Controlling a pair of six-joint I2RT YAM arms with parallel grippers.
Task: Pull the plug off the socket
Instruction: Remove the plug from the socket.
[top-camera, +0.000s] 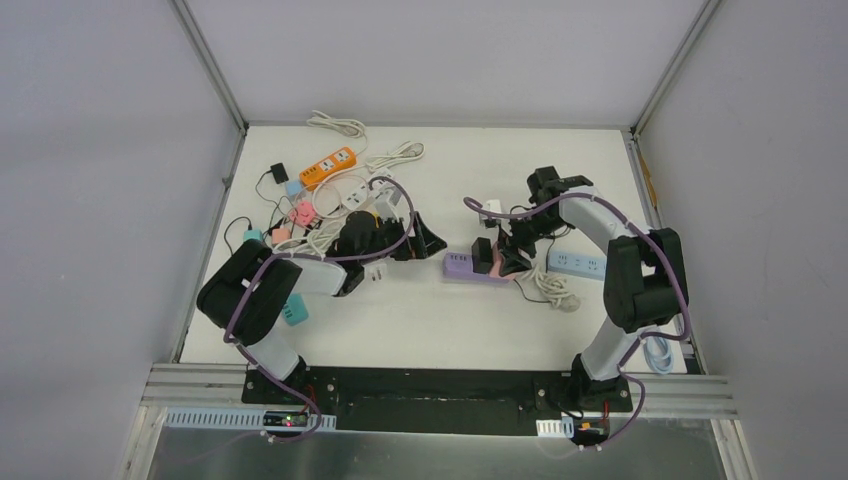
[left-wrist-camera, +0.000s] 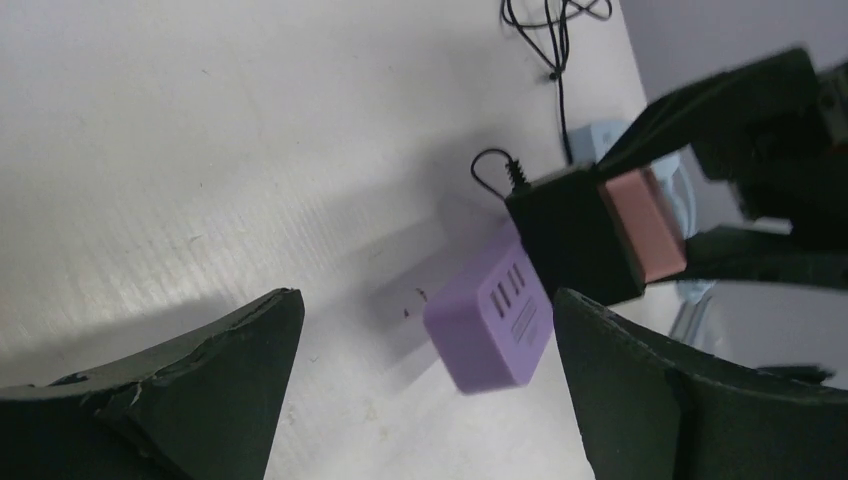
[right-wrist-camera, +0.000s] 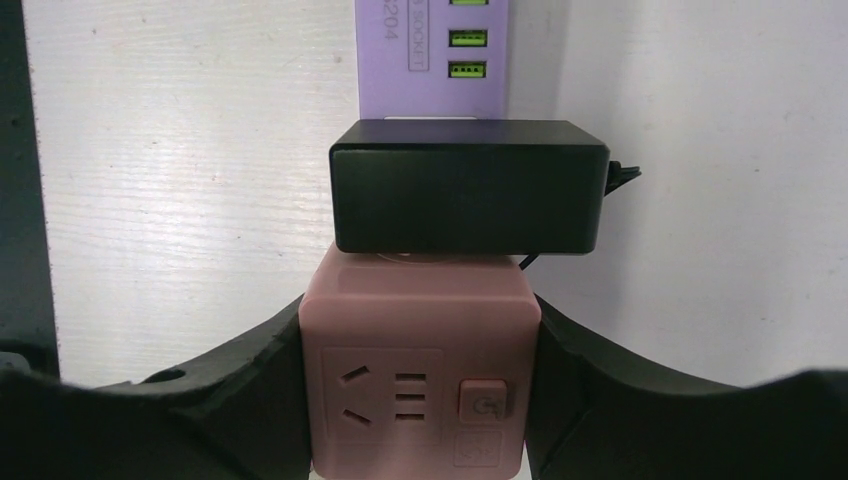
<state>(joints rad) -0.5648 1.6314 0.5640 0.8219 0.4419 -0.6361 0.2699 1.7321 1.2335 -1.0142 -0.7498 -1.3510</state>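
Right claw (right-wrist-camera: 420, 318): closed on the pink cube plug (right-wrist-camera: 420, 380), one black finger (right-wrist-camera: 250, 380) pressed against each side face, cube filling the gap. The cube's face with outlet slots and a small button was turned to the wrist camera. Just past the fingertips, touching the cube's far face, sat a black adapter brick (right-wrist-camera: 468, 200) with a thin cord leaving one end. Farther ahead of the claw ran the purple power strip (right-wrist-camera: 432, 50), green USB ports showing, flat on the white table (right-wrist-camera: 180, 180). Cube and brick both sat on that strip. Could not tell if the cube's pins were fully in.

Right arm (top-camera: 640, 270): base at the near edge, elbow raised high, forearm reaching away and across toward the other arm, wrist bent down over the strip.

Left claw (left-wrist-camera: 425, 305): spread wide, holding nothing, low near the table. The strip's end lay just ahead of the gap between its fingers, untouched. Cube and brick were farther ahead.

Left arm (top-camera: 262, 292): shoulder folded low, forearm stretched across the table, claw pointing at the strip's end.

Well off to the left claw's side: orange power strip (top-camera: 328, 167) among tangled white cords. Near the right claw, on the side away from the left arm: pale blue strip (top-camera: 577, 264).
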